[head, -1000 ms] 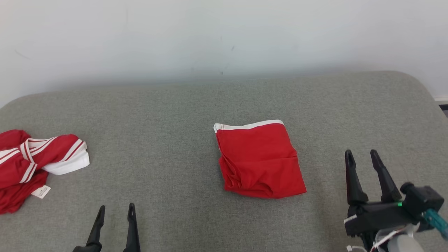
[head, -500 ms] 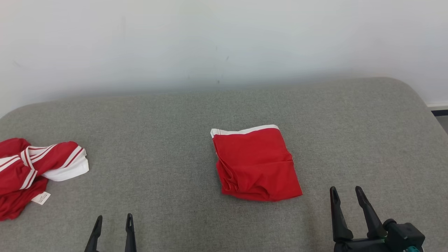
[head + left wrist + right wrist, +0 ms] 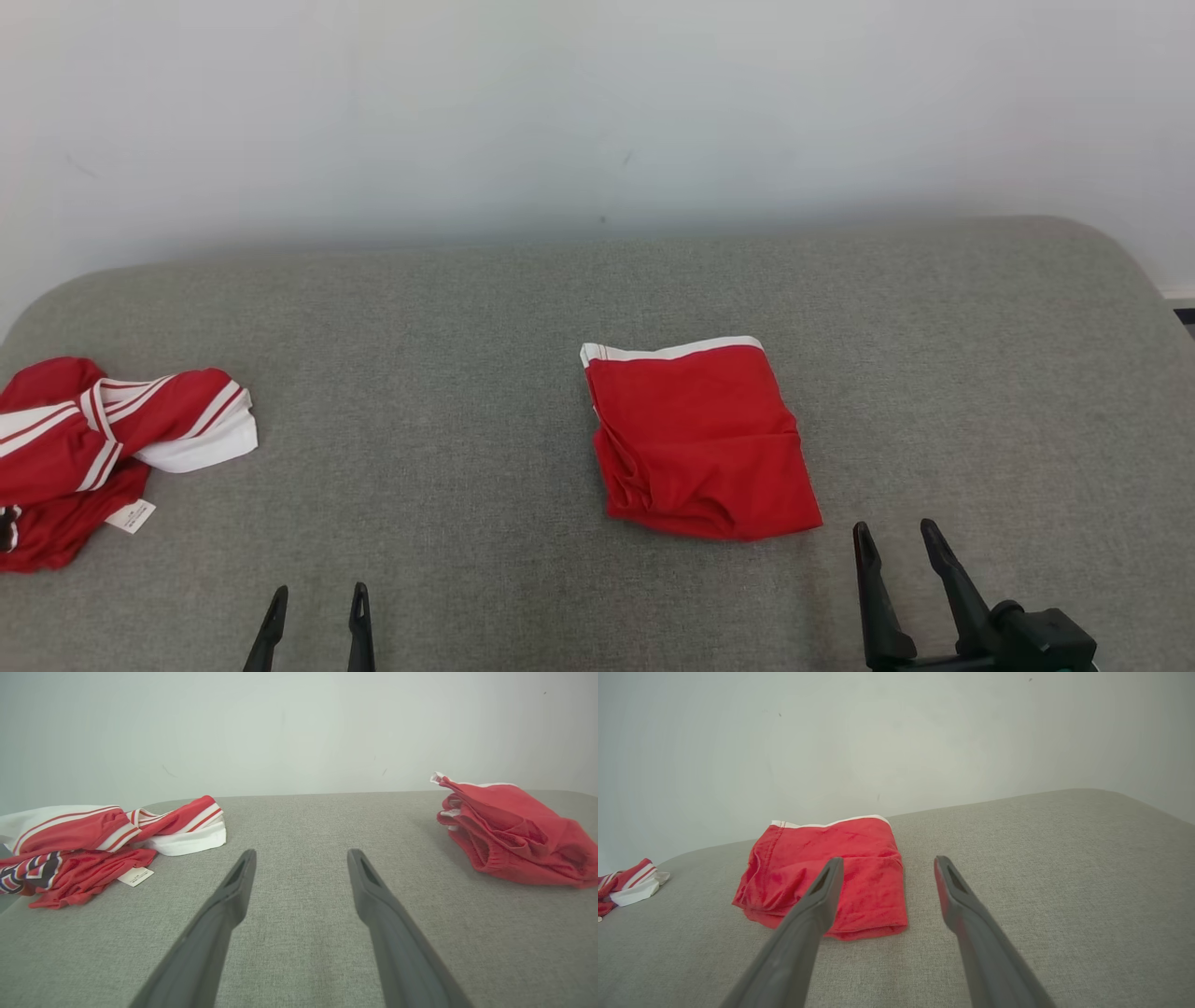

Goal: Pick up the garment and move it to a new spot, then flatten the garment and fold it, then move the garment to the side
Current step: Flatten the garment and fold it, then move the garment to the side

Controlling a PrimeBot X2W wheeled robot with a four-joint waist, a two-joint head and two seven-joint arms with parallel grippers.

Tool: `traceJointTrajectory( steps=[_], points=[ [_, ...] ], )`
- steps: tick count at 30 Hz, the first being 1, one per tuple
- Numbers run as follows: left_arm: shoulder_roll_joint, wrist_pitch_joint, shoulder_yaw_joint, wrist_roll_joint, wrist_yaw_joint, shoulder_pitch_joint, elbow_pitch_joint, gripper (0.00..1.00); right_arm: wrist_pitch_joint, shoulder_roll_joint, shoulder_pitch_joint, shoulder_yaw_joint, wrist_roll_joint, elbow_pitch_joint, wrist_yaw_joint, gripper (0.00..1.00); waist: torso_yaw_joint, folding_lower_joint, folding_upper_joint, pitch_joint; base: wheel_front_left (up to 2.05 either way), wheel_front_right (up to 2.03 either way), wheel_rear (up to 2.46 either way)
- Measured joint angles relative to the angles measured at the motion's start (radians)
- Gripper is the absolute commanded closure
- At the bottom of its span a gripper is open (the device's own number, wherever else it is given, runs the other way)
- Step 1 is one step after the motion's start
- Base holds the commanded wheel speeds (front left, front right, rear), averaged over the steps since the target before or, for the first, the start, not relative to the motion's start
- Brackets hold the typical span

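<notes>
garment look: the folded garment (image 3: 700, 439) is red and pressed into a roughly square packet; a white band is seen along its far edge, and creases and stacked layers are bunched at its left and near edges.
garment place: it is laid flat on the grey padded surface (image 3: 448, 373), a little right of centre in the head view, and is well apart from the other cloth at the left.
garment contact: it is touched by neither gripper.
left gripper: the left gripper (image 3: 319, 597) is seen at the lower left with its jaws spread wide; nothing is held and only bare grey surface is seen between the fingers. The surface is not touched.
right gripper: the right gripper (image 3: 894, 537) is seen at the lower right with its jaws spread wide and nothing held. It is placed near the garment's near right corner, with a gap left between.
right wrist view: the packet is partly covered by the left finger, which lies in front of it.
other cloth: a crumpled striped garment (image 3: 103, 448) in red and white is heaped at the far left edge, and a white label (image 3: 131, 515) is seen at its near side.
backdrop: a pale wall (image 3: 597, 93) is seen behind the surface.
</notes>
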Motion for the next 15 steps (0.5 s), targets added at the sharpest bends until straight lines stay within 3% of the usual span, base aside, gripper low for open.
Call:
traceJointTrajectory(
  steps=[15],
  points=[
    [0.0, 0.0, -0.001, 0.005, -0.006, 0.0, 0.003, 0.0, 0.0, 0.007, 0.008, 0.0, -0.003, 0.01, 0.0, 0.0, 0.006, 0.0, 0.0, 0.004, 0.0, 0.0, 0.0]
  ],
)
